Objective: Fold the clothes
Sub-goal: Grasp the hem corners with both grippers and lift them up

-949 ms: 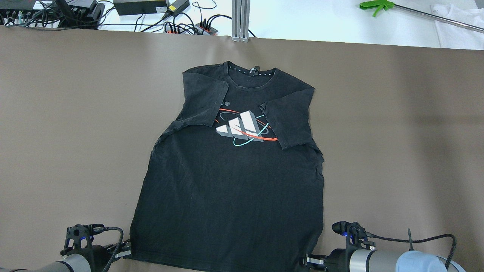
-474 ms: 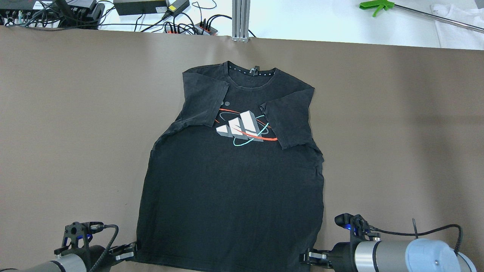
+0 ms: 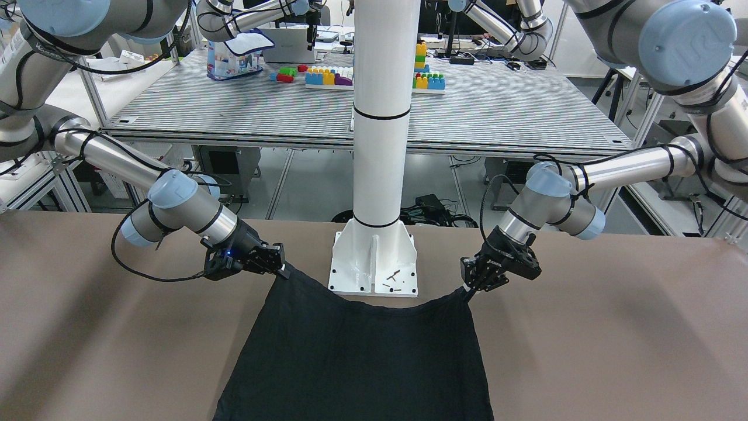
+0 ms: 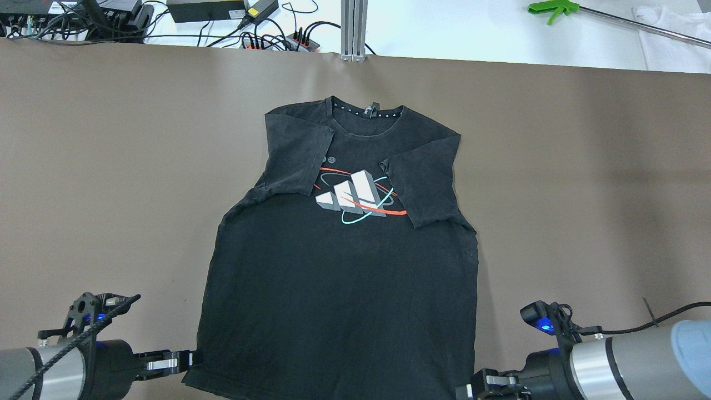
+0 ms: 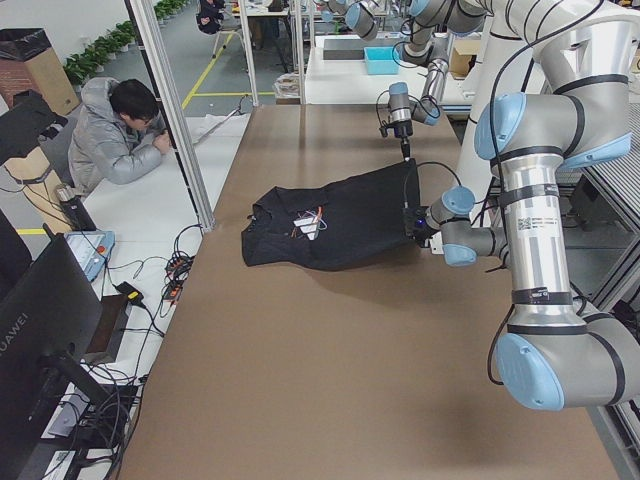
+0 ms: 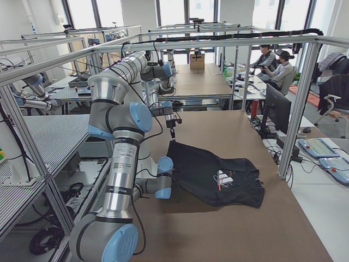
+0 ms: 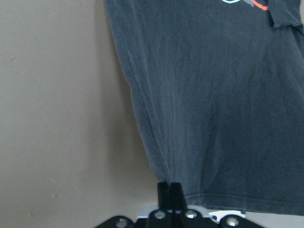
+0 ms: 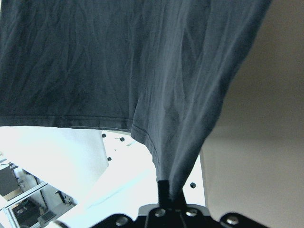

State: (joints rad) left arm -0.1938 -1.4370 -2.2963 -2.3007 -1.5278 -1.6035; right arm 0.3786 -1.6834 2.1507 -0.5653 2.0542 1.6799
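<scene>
A black T-shirt (image 4: pixel 344 278) with a white, red and teal logo lies chest up on the brown table (image 4: pixel 583 166), both sleeves folded in. My left gripper (image 4: pixel 189 360) is shut on the near left hem corner, and it shows in the front view (image 3: pixel 467 290) and in the left wrist view (image 7: pixel 169 187). My right gripper (image 4: pixel 464 390) is shut on the near right hem corner, and it shows in the front view (image 3: pixel 284 272) and in the right wrist view (image 8: pixel 167 185). Both corners are raised off the table, and the hem (image 3: pixel 374 304) sags between them.
The white robot pedestal (image 3: pixel 374 275) stands just behind the lifted hem. Cables and power strips (image 4: pixel 266 39) lie beyond the table's far edge, with a green-handled tool (image 4: pixel 555 8) and a white cloth (image 4: pixel 666 33) at the far right. An operator (image 5: pixel 120 140) sits beside the table.
Both grippers have risen with the hem corners. The hem is now lifted and sags between them, and the shirt has slid slightly nearer.
</scene>
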